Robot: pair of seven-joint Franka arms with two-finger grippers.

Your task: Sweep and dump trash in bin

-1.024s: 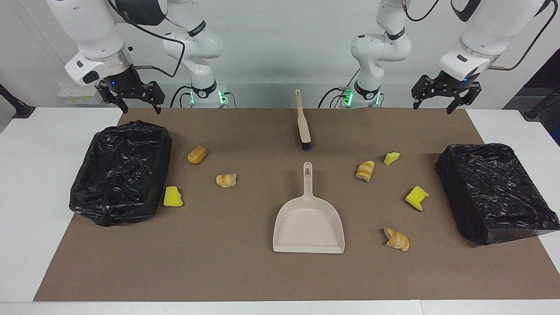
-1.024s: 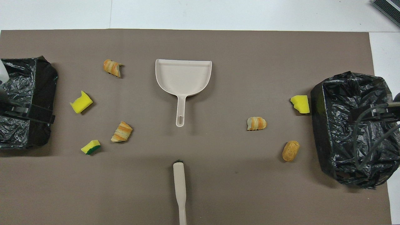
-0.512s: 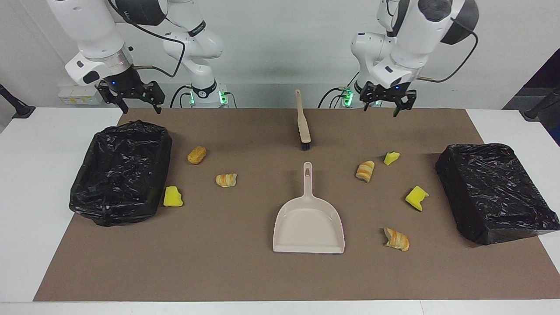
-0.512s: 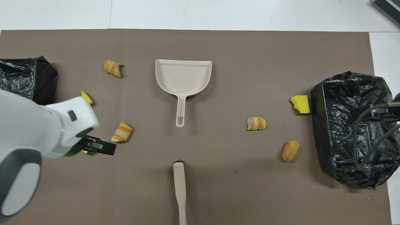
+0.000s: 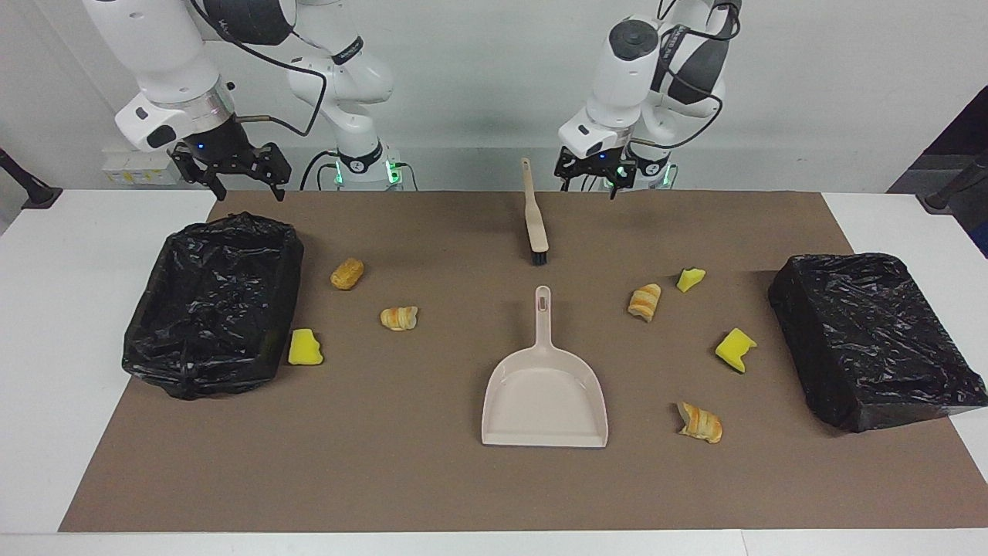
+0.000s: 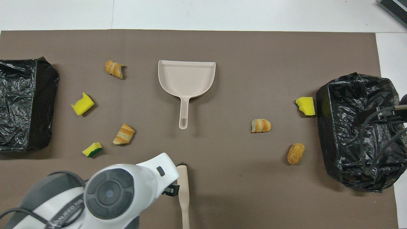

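The left gripper [image 5: 590,181] hangs open high beside the brush's bristled end — a skewed descent could knock the slim wand askew. The right gripper [image 5: 231,168] waits open above a crinkled black bin [image 5: 212,305]. Spongy yellow and flaky golden trash [image 5: 644,301] dots the mat around the smooth dustpan [image 5: 545,394].

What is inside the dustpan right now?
Nothing: the dustpan shows only its bare beige tray in both views. All the trash lies loose on the brown mat around it. What is under the pan cannot be seen.
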